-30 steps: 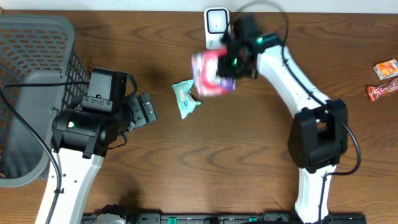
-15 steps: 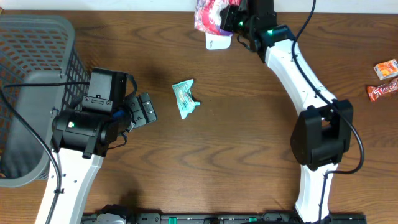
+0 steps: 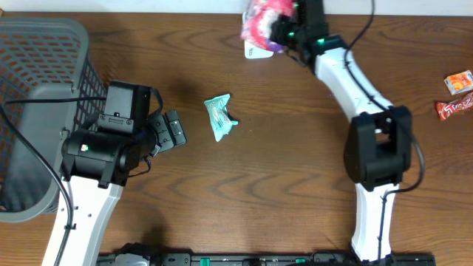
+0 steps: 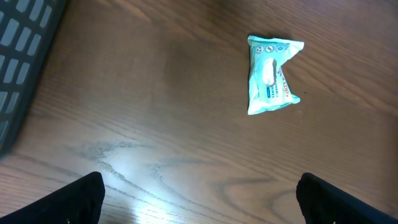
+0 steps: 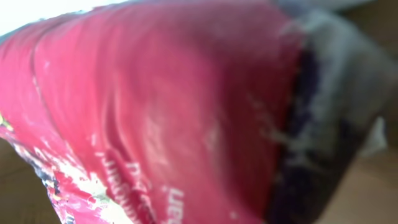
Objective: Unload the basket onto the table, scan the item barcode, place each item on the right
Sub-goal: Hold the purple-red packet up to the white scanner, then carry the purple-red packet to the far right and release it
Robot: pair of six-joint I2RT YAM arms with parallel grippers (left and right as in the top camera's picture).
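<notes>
The item, a pink and red crinkly packet, hangs at the table's far edge, right over the white barcode scanner, which it mostly covers. My right gripper is shut on the packet's right side. In the right wrist view the red packet fills the frame, blurred, and the fingers are hidden. My left gripper hovers open and empty at the left. Its dark fingertips sit wide apart over bare wood in the left wrist view.
A teal wipes packet lies mid-table, right of the left gripper. A grey mesh basket stands at the far left. Two snack packs lie at the right edge.
My right arm has lifted the packet from just in front of the scanner up and back over it, then shifted it slightly right. The left arm has stayed still.
</notes>
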